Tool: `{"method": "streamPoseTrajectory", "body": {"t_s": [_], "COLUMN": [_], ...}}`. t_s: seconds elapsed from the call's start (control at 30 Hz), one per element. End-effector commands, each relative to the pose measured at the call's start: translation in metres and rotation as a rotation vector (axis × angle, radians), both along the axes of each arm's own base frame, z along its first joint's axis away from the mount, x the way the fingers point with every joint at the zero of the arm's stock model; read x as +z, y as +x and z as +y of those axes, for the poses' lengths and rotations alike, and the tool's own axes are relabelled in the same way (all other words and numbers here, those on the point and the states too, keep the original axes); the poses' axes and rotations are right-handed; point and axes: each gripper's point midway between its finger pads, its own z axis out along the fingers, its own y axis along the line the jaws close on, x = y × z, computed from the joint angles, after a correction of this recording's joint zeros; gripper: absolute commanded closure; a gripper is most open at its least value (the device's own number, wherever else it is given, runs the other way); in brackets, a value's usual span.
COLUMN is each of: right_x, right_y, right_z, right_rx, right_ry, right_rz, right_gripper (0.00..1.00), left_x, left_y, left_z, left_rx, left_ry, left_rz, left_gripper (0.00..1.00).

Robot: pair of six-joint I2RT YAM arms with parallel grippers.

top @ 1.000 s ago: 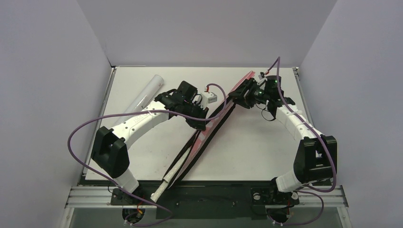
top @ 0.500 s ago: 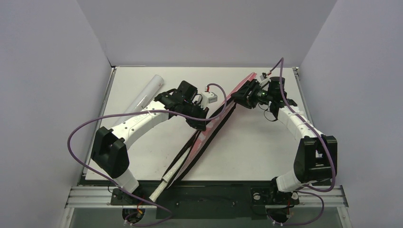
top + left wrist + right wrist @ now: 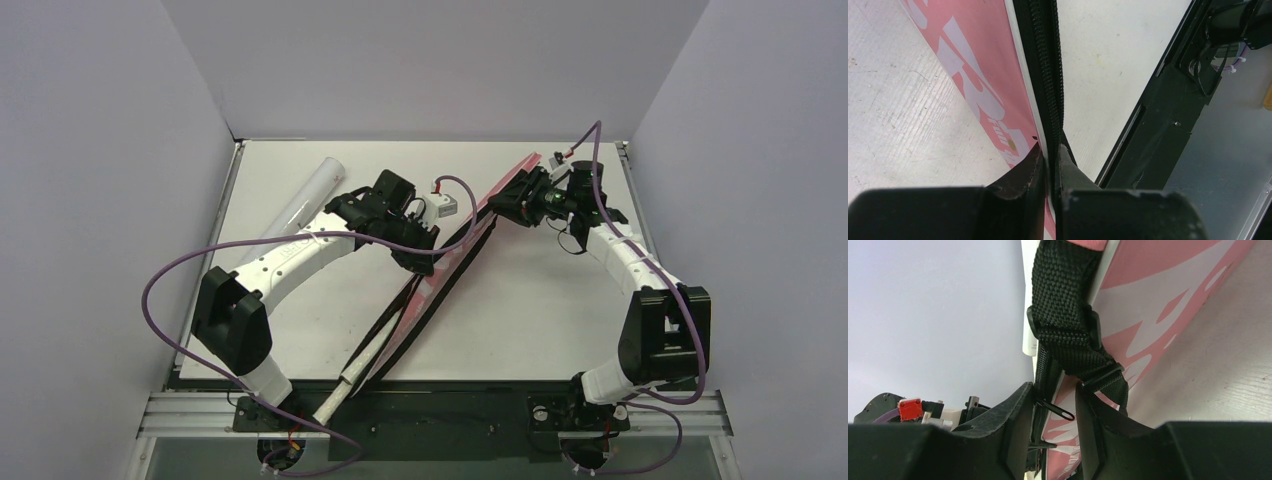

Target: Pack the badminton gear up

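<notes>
The pink "SPORT" cover (image 3: 412,303) is held slantwise above the table, its head at the back right. A white racket handle (image 3: 338,398) pokes out of its near end. My left gripper (image 3: 428,262) is shut on the cover's black zipper edge (image 3: 1044,60) at mid-length; the left wrist view (image 3: 1049,150) shows the jaws pinching it. My right gripper (image 3: 515,200) is at the cover's head. In the right wrist view (image 3: 1054,390) its jaws stand apart around the zipper pull (image 3: 1057,410), below the black strap (image 3: 1065,320). The white tube (image 3: 305,198) lies at the back left. No shuttlecocks show.
The table's near edge and black frame rail (image 3: 1168,100) lie just beyond the cover's near end. Grey walls close in the table on the left, back and right. Purple cables loop over both arms.
My right gripper has shifted slightly right and back at the cover's head, turning a little. The left gripper and the tube have not moved.
</notes>
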Motion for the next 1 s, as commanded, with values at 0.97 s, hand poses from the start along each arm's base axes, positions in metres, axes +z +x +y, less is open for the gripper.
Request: {"method": "streamPoseTrajectory", "body": {"t_s": [0.97], "right_x": [0.033], "right_y": [-0.009], "right_z": [-0.003], "right_rx": [0.001], "right_ry": [-0.004], "right_rz": [-0.087], "right_gripper": [1.0], "left_x": [0.054], "left_y": [0.004], "left_z": [-0.013], "left_rx": [-0.038], "left_ry": [-0.134], "left_rz": [-0.111], "left_gripper": [1.0]}}
